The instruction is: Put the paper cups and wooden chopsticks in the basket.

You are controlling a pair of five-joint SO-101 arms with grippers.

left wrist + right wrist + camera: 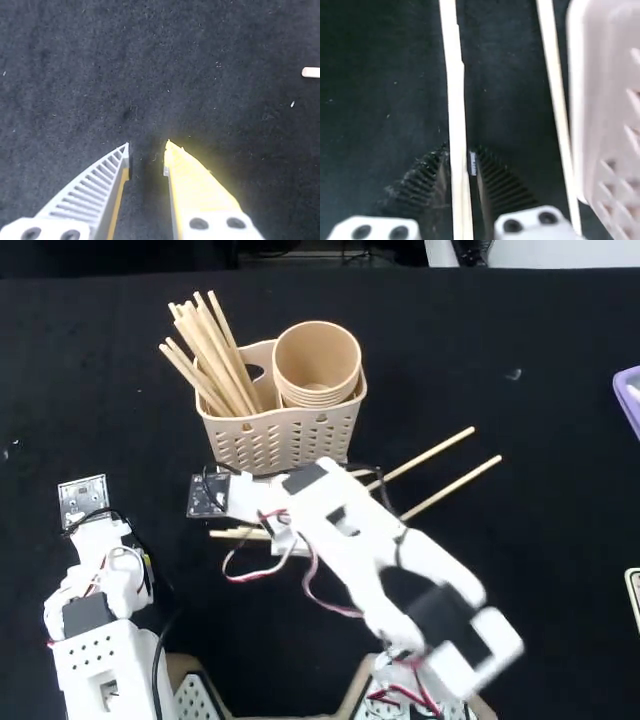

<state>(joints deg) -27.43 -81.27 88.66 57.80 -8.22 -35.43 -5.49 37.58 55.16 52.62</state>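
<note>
A beige basket (285, 435) stands at the back middle of the table, holding a bundle of wooden chopsticks (210, 350) and stacked paper cups (317, 362). Just in front of it, my right arm (340, 525) bends low over loose chopsticks (445, 490) lying on the black cloth. My right gripper (460, 152) is shut on what looks like two chopsticks (452, 90) lying together. Another chopstick (555, 100) lies between them and the basket wall (605, 100). My left gripper (147, 150) hangs slightly open over bare cloth at the front left, holding nothing.
A purple object (628, 395) sits at the right edge. A chopstick tip (311, 72) shows beside my left gripper. My left arm (100, 580) stands at the front left corner. The cloth to the left is bare.
</note>
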